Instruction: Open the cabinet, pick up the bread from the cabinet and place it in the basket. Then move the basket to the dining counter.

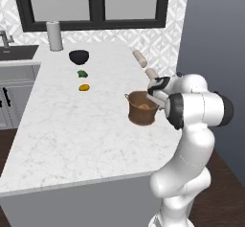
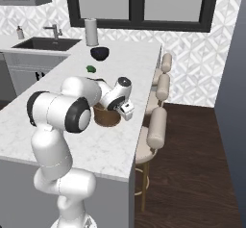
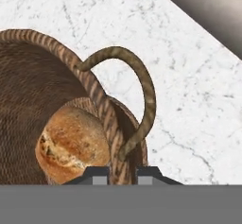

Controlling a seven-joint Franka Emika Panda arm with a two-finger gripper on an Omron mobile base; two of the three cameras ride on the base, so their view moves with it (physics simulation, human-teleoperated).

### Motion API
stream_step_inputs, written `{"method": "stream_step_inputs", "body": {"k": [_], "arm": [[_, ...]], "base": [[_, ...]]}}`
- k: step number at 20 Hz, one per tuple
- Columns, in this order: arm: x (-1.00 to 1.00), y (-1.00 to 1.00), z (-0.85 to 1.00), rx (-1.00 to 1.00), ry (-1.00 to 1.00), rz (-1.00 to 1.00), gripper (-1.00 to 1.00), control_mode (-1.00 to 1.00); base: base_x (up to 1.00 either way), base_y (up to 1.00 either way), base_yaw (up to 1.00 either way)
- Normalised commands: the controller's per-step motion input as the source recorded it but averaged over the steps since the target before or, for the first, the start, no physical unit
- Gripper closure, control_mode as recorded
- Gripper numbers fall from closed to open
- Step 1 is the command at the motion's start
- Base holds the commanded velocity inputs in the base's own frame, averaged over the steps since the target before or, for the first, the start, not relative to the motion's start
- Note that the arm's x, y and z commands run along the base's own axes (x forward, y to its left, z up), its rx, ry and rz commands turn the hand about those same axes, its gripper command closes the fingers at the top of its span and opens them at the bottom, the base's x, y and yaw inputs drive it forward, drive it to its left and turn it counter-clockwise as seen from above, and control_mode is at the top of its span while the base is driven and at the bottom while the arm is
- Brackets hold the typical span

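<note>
The brown woven basket (image 1: 142, 110) (image 2: 106, 118) (image 3: 28, 100) stands upright on the white marble dining counter (image 1: 72, 125) (image 2: 110, 150) (image 3: 189, 76), close to its stool-side edge. Inside it lies the golden-brown bread (image 1: 143, 105) (image 3: 71, 145). My gripper (image 1: 152, 98) (image 2: 118, 113) (image 3: 124, 175) comes down at the basket's right side, shut on the woven rim where the thin hoop handle (image 3: 142, 81) joins it. The handle has fallen outward and arcs over the marble.
Farther along the counter sit a black bowl (image 1: 79, 56) (image 2: 99, 53), a green item (image 1: 82, 73) (image 2: 90, 69), an orange fruit (image 1: 84, 87) and a paper towel roll (image 1: 54, 35) (image 2: 91, 31). Padded stools (image 2: 156, 126) line the counter's edge beside the basket. A sink (image 2: 45, 43) is at the back left.
</note>
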Motion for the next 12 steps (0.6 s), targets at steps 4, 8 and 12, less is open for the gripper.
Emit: {"method": "stream_step_inputs", "body": {"k": [4, 8, 12], "arm": [[0.29, 0.0, -0.48, 0.0, 0.0, 0.0, 1.0, -1.0], [0.03, 0.0, -0.16, 0.0, 0.0, 0.0, -1.0, -1.0], [0.0, 0.0, 0.0, 0.0, 0.0, 0.0, -1.0, -1.0]], "base": [[0.0, 0.0, 0.0], [0.0, 0.0, 0.0], [0.0, 0.0, 0.0]]}}
